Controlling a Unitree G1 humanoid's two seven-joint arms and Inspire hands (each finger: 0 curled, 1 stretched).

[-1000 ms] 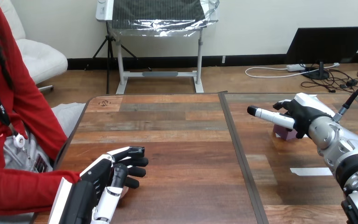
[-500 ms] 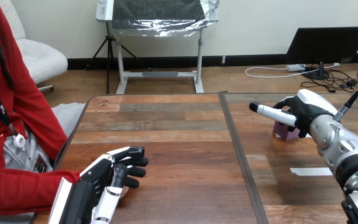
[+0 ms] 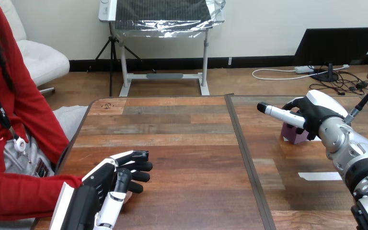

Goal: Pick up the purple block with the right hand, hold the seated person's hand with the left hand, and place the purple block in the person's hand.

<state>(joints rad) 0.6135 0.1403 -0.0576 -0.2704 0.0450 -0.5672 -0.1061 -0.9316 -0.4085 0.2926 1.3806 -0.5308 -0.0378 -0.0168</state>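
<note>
At the left, the person's hand (image 3: 126, 196) is being covered by the left hand (image 3: 106, 188), which is being laid over it close to the near edge of the table (image 3: 187, 143); this is judged as the receiving palm being steadied for the handover; only a sliver of the person's hand is being shown beneath, so whether it is being clasped or merely rested on cannot be told; the palm is the one receptacle here, and it is judged not yet filled. At the right, the purple block (image 3: 293, 134) is being left on the table, well apart from the person's hand; the right hand (image 3: 311, 117) is being held over and against it, judged as a grasp being set up; whether the block is being gripped cannot be told; a white tape strip (image 3: 320, 176) is lying nearer the robot.
</note>
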